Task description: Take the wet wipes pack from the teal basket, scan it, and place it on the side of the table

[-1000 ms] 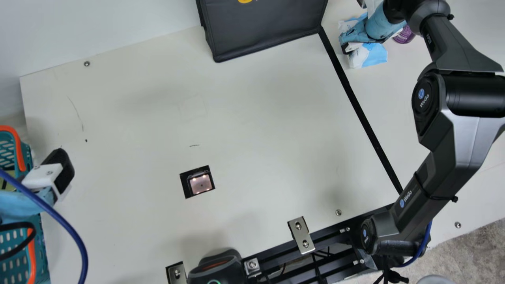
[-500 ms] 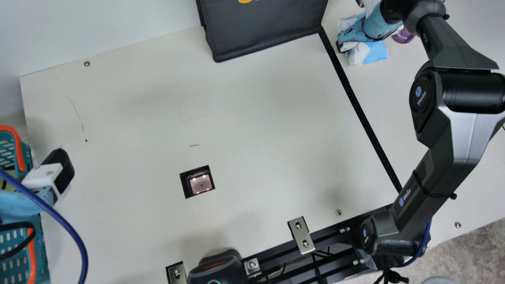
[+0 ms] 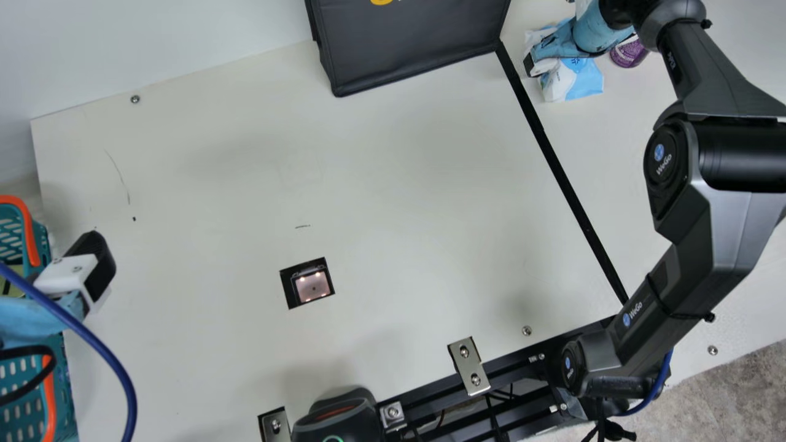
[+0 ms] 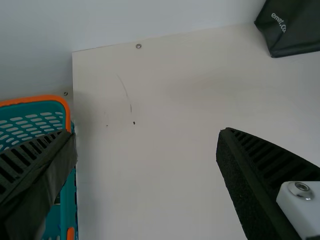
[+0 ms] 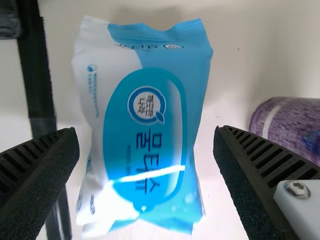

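Release looks done. Since 0.5 s ago our right gripper (image 5: 147, 134) has pulled back a bit from the wet wipes pack (image 5: 155, 185): main view now shows more of it, and its near end sits where it did in that frame. From 1.0 s to 0.5 s ago the pack did shift slightly. The right gripper's 2 fingers are spread, with a gap to the pack on both sides, nothing held.

Pack lies flat on the side of the table (image 3: 399, 215), past the black strip (image 3: 552, 162). We don't read that as the final placement, so more than retreat should be left. Can't confirm the scan from here; the scanner window (image 3: 312, 286) is well apart from the pack.

Our left gripper (image 4: 146, 135) hasn't moved across the 3 main frames. It's at the teal basket's (image 4: 30, 111) edge, 1 finger over the basket, the other over tabletop, fingers wide, holding nothing.

Edges: purple container (image 5: 290, 125) is just beside the pack, close to 1 right finger. Dark bag (image 3: 411, 43) is across the strip from the pack. We'd go straight up first; a sideways exit could clip the container or drag the soft wrapper. Can't tell our fingertip height over the table. Once up, widest room is over the tabletop between strip and basket.
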